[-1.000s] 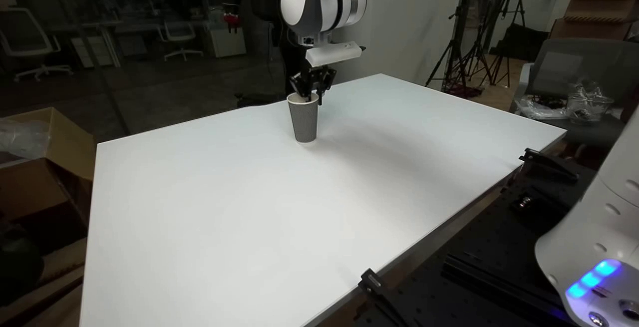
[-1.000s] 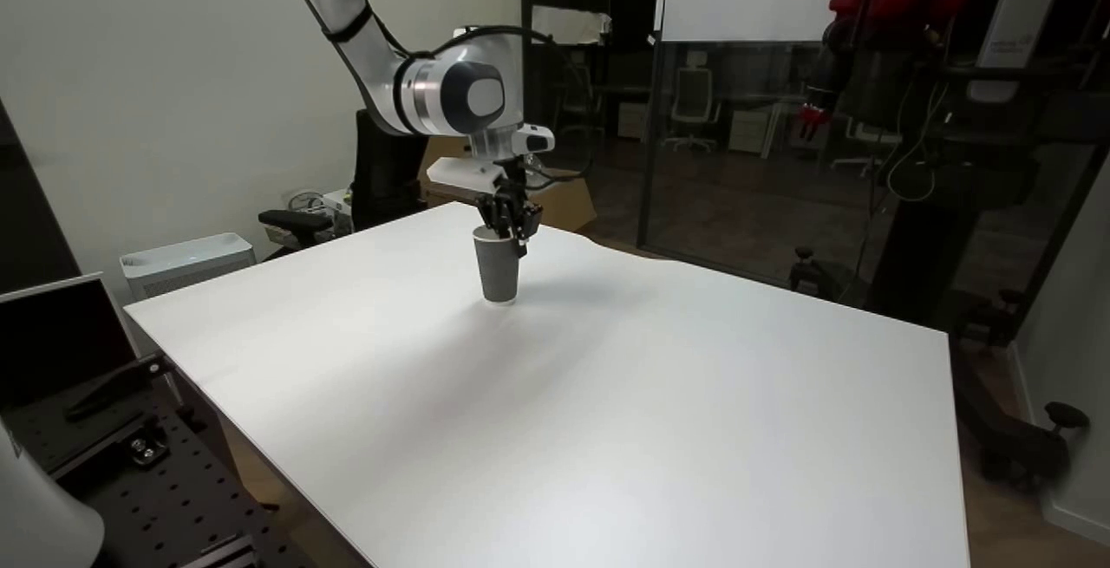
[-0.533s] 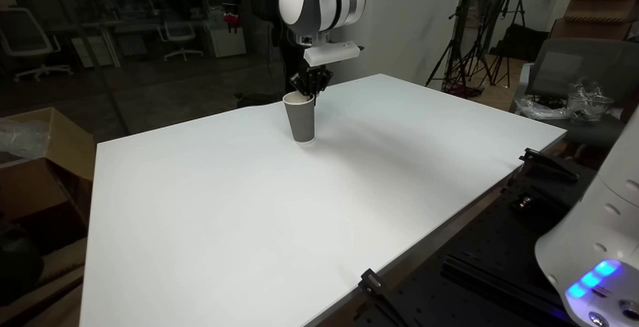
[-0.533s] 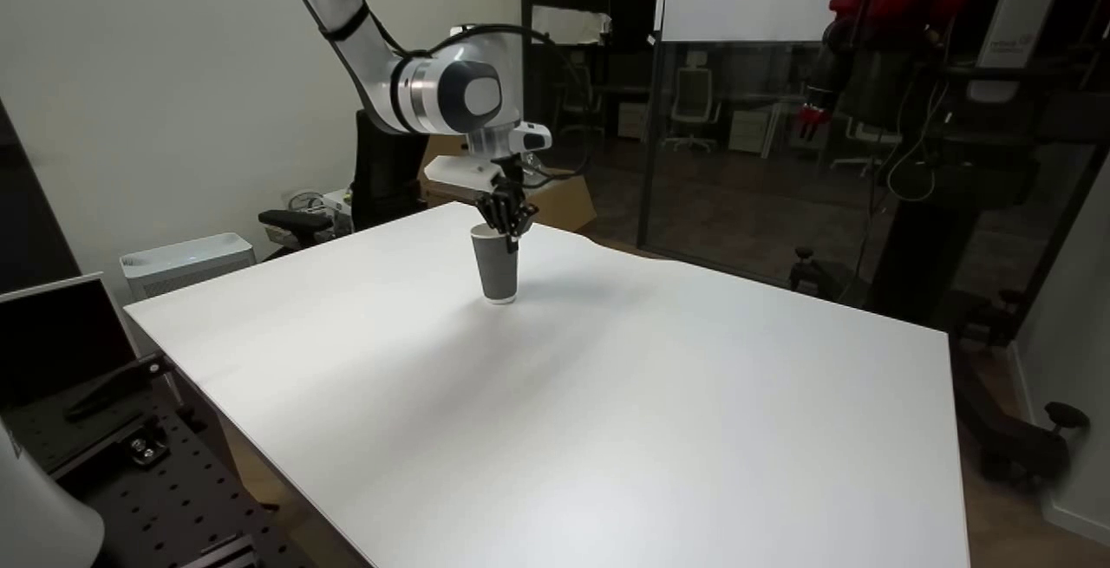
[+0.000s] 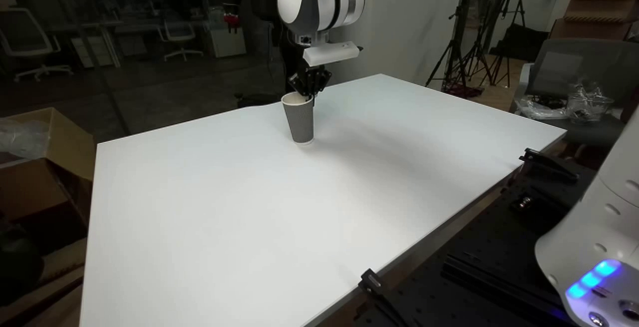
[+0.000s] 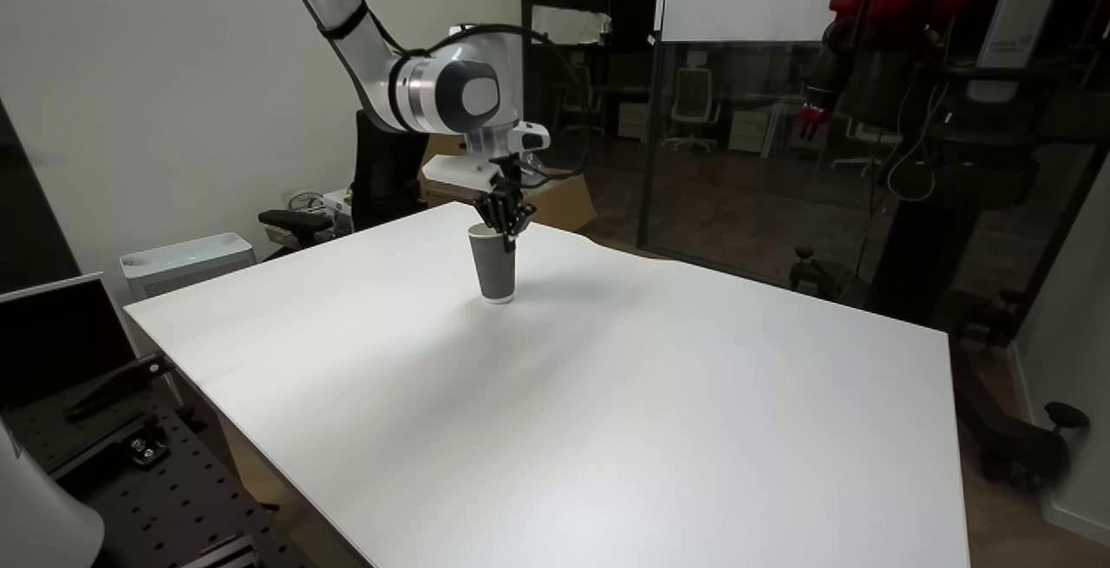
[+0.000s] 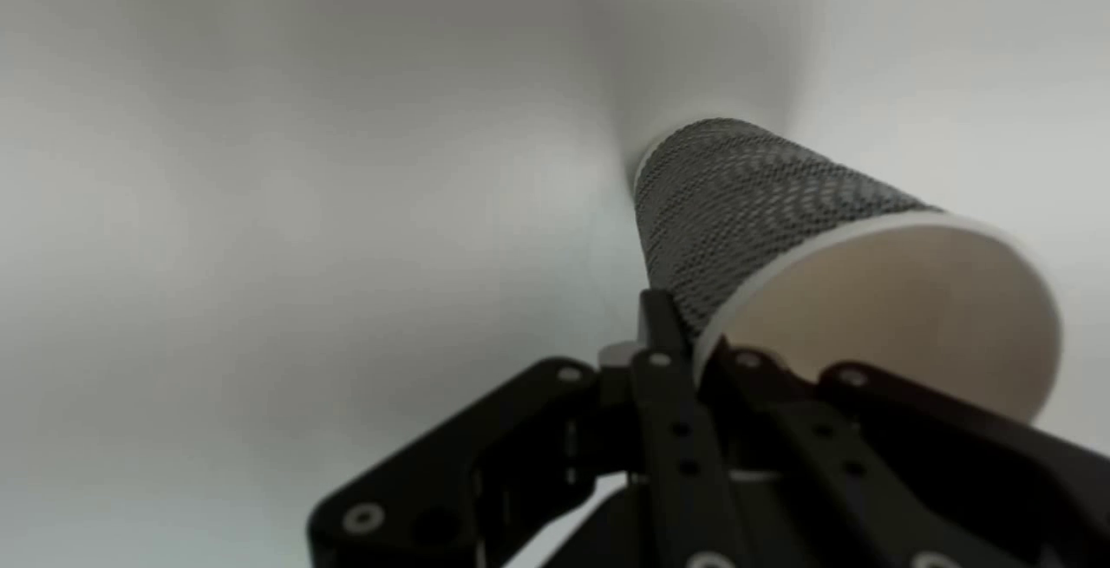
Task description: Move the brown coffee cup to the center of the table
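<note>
The brown coffee cup is a grey-brown ribbed paper cup with a pale rim. It stands slightly tilted at the white table, toward its far part; it also shows in an exterior view. I cannot tell whether its base rests fully on the top. My gripper is shut on the cup's wall at the rim, with one finger inside and one outside. In the wrist view the cup leans to the lower right, its opening partly hidden by the fingers. The gripper also shows in both exterior views.
Black clamps sit at the table edge by the robot base. A cardboard box stands beyond the table's side. A chair with plastic items stands beyond another edge. A dark glass wall is behind.
The gripper's fingers have closed together on the cup's wall. The arm and cup have shifted slightly left in both exterior views, and the cup has tipped a little.
</note>
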Controlling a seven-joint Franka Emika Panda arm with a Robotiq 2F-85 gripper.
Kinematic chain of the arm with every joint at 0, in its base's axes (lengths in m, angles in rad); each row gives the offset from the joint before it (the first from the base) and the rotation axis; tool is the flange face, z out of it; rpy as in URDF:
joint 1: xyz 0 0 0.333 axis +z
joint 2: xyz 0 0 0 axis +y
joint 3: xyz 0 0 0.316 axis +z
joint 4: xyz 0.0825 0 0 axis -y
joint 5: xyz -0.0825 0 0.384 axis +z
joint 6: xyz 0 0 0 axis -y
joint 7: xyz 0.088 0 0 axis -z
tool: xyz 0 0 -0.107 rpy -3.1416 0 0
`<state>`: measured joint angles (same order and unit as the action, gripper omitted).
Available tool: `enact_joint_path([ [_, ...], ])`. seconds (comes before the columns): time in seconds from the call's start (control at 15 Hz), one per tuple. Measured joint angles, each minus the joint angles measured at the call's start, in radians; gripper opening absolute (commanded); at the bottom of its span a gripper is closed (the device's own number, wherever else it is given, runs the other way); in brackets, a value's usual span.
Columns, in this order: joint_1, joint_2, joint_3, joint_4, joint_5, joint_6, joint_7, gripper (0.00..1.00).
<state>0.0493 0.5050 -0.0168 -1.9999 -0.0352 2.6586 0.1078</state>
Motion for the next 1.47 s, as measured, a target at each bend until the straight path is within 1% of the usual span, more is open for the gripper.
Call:
enact_joint_path([
  [0.47, -0.007, 0.0, 0.01, -0.002, 0.015, 0.0, -0.017, 0.04],
  [0.53, -0.007, 0.0, 0.01, -0.002, 0.015, 0.0, -0.017, 0.01],
  [0.73, -0.006, 0.0, 0.008, -0.002, 0.015, 0.0, -0.018, 0.01],
  [0.93, -0.001, -0.011, 0.004, -0.025, 0.014, 0.022, -0.017, 0.01],
  [1.13, 0.007, -0.064, 0.002, -0.118, 0.014, 0.061, -0.011, 0.01],
  [1.47, 0.033, -0.212, 0.001, -0.35, 0.01, 0.095, 0.014, 0.01],
])
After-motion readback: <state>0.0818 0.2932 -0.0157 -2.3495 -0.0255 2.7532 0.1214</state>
